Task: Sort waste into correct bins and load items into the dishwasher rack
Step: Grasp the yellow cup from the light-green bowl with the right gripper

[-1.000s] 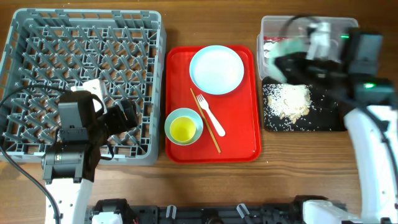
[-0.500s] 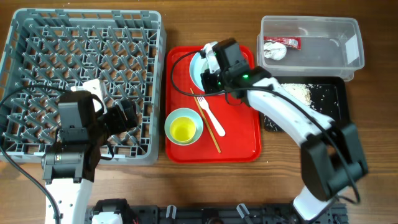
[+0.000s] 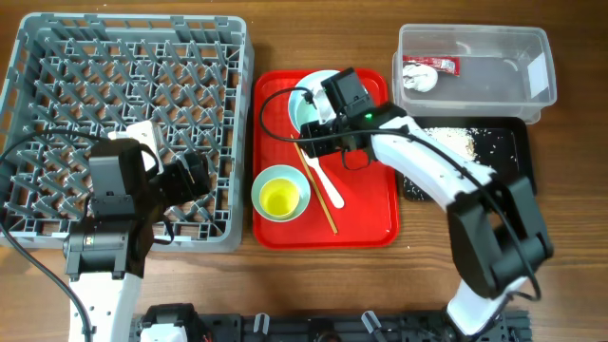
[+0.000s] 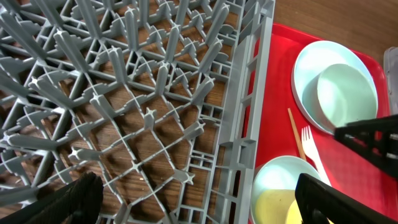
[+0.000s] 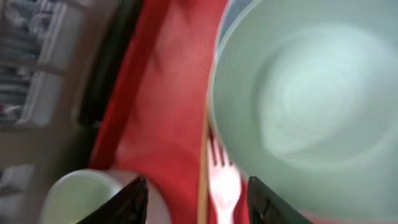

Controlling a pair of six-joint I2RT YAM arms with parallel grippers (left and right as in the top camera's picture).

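Wooden table [image 3: 313,275], red tray [image 3: 370,209] mid-scene. Hovered right gripper [image 5: 196,202], jaws parted and empty, just over bowl [image 4: 345,93] resting on plate [image 4: 305,74]. Hung left gripper [image 4: 202,205] wide open above rack [image 4: 155,93]. Looked best to pinch 1 rim squarely, lift straight, dodge fork [image 4: 314,152].

The left arm [image 3: 114,209] sits folded, left gripper [image 4: 199,202] spread wide. The right arm [image 3: 427,171] stretches across to its left, with the right gripper [image 5: 196,199] pointing down and its jaws parted.

arms [image 3: 427,166] white | joints [image 3: 494,233], cables [image 3: 263,116] black | right hand [image 5: 196,186] black | wrist light [image 3: 366,117] green
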